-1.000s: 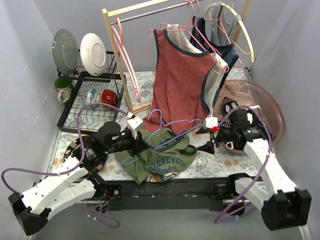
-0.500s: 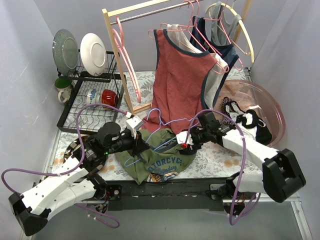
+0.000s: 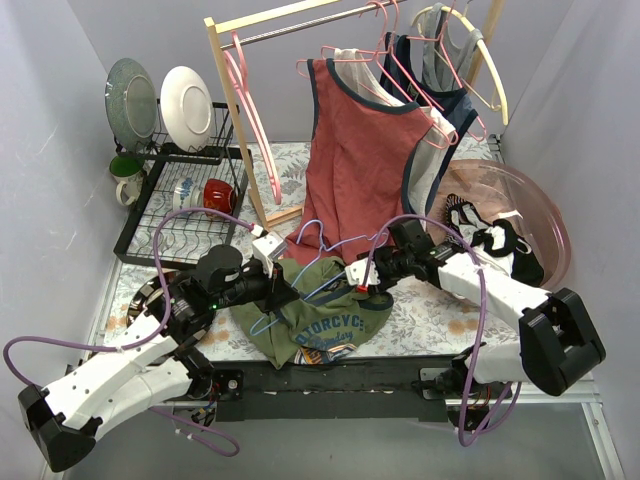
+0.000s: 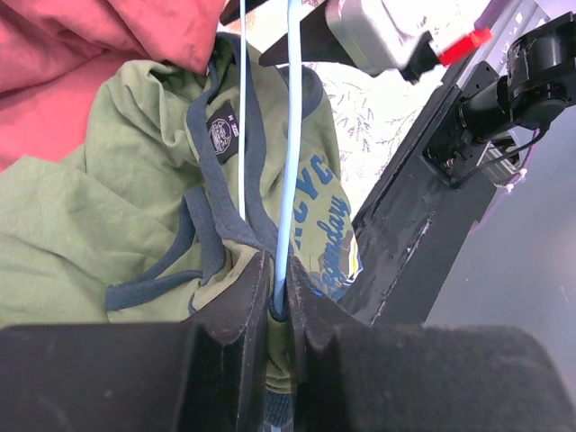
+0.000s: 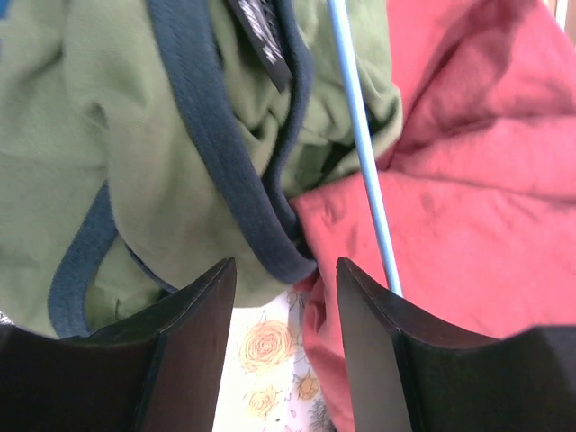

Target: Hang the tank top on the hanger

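The tank top [image 3: 322, 318] lies crumpled on the table [image 3: 430, 318] near its front edge, between the two arms, with its print facing up and its navy-trimmed neck opening turned toward the rack. The hanger [image 4: 291, 135] lies across the upper part of it. Its hook points away from the arms toward the hem of the rust-red tank top [image 3: 355, 165], which hangs from the rack. The left tool [image 4: 279, 281] is clamped tight on the hanger's wire, directly above the green cloth. The right tool [image 5: 284, 270] has its jaws about half open and closing with nothing between them, poised over the navy neck trim. The blue wire runs just beside it, where green cloth meets red. Whether the wire passes inside the neck opening or merely rests over it is hard to tell from these views.
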`<action>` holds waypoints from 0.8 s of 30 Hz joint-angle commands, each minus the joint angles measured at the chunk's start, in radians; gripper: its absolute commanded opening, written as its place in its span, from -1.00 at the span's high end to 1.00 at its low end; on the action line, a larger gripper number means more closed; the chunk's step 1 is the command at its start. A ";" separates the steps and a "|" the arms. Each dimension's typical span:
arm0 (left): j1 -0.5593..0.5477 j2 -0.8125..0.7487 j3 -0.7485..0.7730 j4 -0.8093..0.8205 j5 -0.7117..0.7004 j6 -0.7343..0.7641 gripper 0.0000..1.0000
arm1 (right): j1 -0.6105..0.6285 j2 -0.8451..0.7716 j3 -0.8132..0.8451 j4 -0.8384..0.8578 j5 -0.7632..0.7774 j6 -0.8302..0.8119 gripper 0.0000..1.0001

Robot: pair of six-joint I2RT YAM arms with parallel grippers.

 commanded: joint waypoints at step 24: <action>0.004 -0.032 0.042 0.003 0.044 -0.021 1.00 | -0.196 -0.411 -0.076 -0.168 0.099 -0.003 0.97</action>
